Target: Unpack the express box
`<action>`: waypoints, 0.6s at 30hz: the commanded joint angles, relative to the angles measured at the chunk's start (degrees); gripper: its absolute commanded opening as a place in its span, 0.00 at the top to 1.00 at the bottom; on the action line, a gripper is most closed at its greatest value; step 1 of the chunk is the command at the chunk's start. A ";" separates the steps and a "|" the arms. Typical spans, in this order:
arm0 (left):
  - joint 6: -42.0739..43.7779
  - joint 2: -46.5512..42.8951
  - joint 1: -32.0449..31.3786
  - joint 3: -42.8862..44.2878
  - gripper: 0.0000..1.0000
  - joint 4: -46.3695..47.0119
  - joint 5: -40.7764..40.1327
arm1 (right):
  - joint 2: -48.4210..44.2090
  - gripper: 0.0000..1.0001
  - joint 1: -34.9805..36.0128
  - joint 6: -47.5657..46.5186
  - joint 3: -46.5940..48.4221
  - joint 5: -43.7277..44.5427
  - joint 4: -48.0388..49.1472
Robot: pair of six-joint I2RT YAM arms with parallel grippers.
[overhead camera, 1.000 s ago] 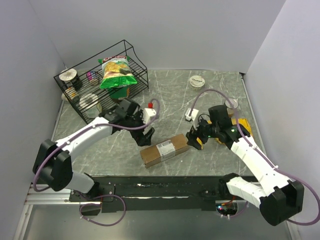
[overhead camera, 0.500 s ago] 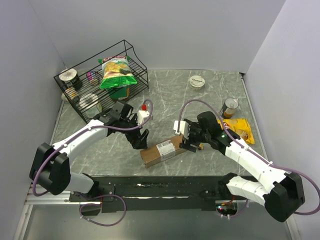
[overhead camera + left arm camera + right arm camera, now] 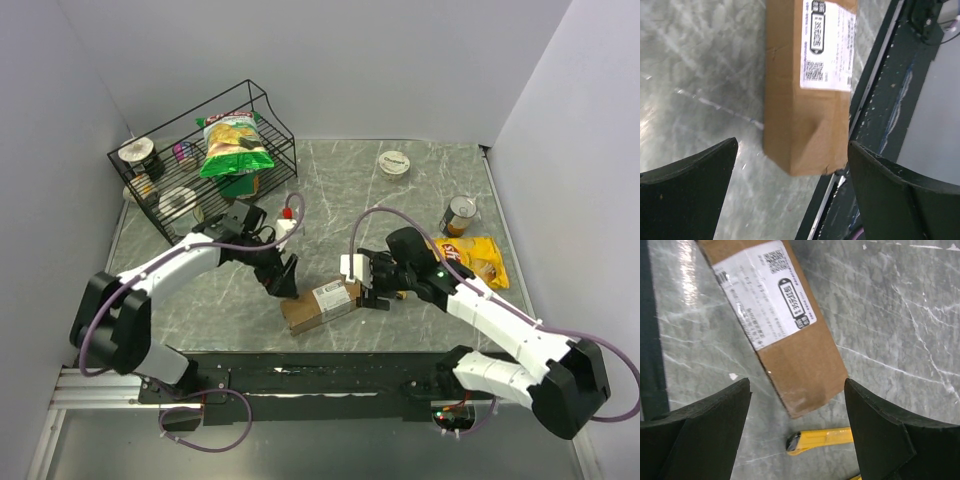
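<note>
The express box [image 3: 320, 304], a long brown carton with a white label on top, lies flat near the table's front edge. My left gripper [image 3: 283, 283] hangs open over its left end. In the left wrist view, that end of the box [image 3: 805, 110] sits between and just beyond the two black fingers of the left gripper [image 3: 792, 146], untouched. At the box's right end my right gripper [image 3: 365, 291] is open too. The right wrist view has the box's end [image 3: 790, 340] between the spread fingers of the right gripper [image 3: 797, 383], with no contact.
A yellow utility knife [image 3: 825, 439] lies on the marble just past the box's right end. A yellow snack bag [image 3: 470, 258] and a can [image 3: 460, 215] sit to the right, with a white round tin [image 3: 395, 163] behind. A wire basket [image 3: 268, 120] holds a green chip bag [image 3: 235, 145] at back left.
My right gripper has shifted slightly left at the box's right end. My left gripper has stayed at the box's left end. The box has not moved.
</note>
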 commanded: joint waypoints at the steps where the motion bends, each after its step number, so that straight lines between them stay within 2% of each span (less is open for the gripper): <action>1: -2.07 5.08 -2.43 4.67 0.04 2.45 4.81 | -6.57 0.20 2.84 2.53 -0.57 -0.22 -2.05; 7: -3.91 13.61 -4.73 10.21 0.02 2.19 -0.55 | -13.35 0.25 7.24 -2.21 -6.20 2.33 -2.14; 18: -3.22 19.60 -6.13 9.34 0.01 2.36 -5.29 | -10.37 0.28 14.98 -1.07 -9.54 4.70 6.38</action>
